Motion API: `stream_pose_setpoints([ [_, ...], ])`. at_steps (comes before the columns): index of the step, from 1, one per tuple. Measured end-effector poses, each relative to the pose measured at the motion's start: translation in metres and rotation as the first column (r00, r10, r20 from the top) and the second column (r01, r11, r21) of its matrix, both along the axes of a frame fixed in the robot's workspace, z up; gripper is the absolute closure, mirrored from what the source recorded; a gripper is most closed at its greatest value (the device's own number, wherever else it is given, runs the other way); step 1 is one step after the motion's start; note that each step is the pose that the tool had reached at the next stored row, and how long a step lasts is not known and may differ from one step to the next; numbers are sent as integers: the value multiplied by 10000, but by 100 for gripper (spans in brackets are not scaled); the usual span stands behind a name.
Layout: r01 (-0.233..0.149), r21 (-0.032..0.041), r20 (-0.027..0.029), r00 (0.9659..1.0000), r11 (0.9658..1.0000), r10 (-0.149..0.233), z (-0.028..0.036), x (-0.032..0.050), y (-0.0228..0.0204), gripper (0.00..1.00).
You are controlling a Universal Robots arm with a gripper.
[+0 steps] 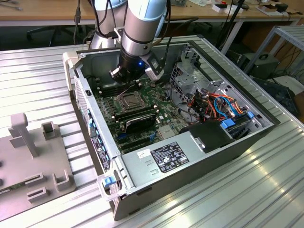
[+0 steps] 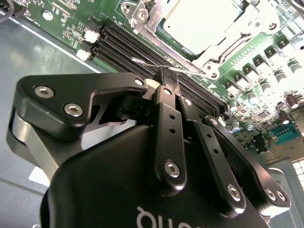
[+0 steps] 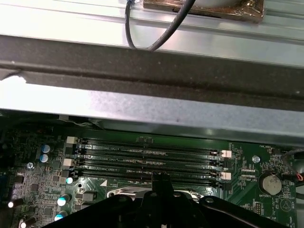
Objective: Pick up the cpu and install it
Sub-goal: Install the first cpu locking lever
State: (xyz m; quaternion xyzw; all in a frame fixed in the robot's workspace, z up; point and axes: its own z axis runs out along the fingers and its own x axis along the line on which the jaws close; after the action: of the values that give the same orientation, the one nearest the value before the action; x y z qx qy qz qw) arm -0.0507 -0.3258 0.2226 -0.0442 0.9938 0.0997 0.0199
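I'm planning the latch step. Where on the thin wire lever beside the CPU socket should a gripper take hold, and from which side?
Take the latch lever near its hooked free end, from straight above, with the fingers across the wire. It is raised, angling up from the socket corner over the memory slots. The gripper is shut just above it.

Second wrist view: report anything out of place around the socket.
The cpu sits flat in the socket, but the thin wire latch lever sticks out beside it by the gripper, seemingly not hooked down.
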Motion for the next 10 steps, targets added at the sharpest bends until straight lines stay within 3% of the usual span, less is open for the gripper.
stream_pose_setpoints([
  [10, 0, -1, -1, 10000, 10000, 0, -44, 29, 0, 89],
])
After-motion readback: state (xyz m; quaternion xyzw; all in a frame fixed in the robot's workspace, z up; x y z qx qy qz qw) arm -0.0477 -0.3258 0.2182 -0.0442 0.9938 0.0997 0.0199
